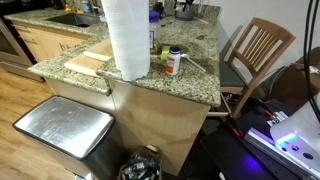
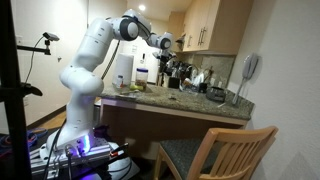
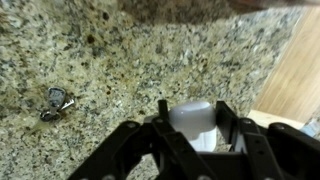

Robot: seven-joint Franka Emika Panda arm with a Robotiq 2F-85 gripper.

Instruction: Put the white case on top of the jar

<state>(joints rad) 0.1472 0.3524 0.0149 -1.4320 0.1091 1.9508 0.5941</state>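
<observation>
Two black fingers [image 3: 165, 125] of the gripper [image 3: 192, 125] at lower centre of the wrist view, pinching the white case [image 3: 193, 120] between them, above speckled granite countertop [image 3: 110, 60]. Small metal keys [image 3: 57, 101] lying on the granite at left of that frame, well apart from the case. Wooden cutting board [image 3: 295, 75] at right edge on the countertop.

Seen in an exterior view: jar [image 1: 174, 61], white body with orange-red band, upright on the countertop [image 1: 190, 85] at upper centre, just right of the large paper towel roll [image 1: 127, 38]. Wooden cutting board [image 1: 87, 64] left of the roll. Steel-lidded trash bin [image 1: 62, 128] at lower left, wooden chair [image 1: 255, 52] at upper right. Gripper fingertips just visible at the top edge of this frame, right of centre.

Seen in an exterior view: white arm [image 2: 90, 60] at left of frame, reaching right, gripper [image 2: 166, 45] raised above the countertop [image 2: 190, 102] at upper centre. Case too small to resolve here. Chair [image 2: 225, 155] at lower right.
</observation>
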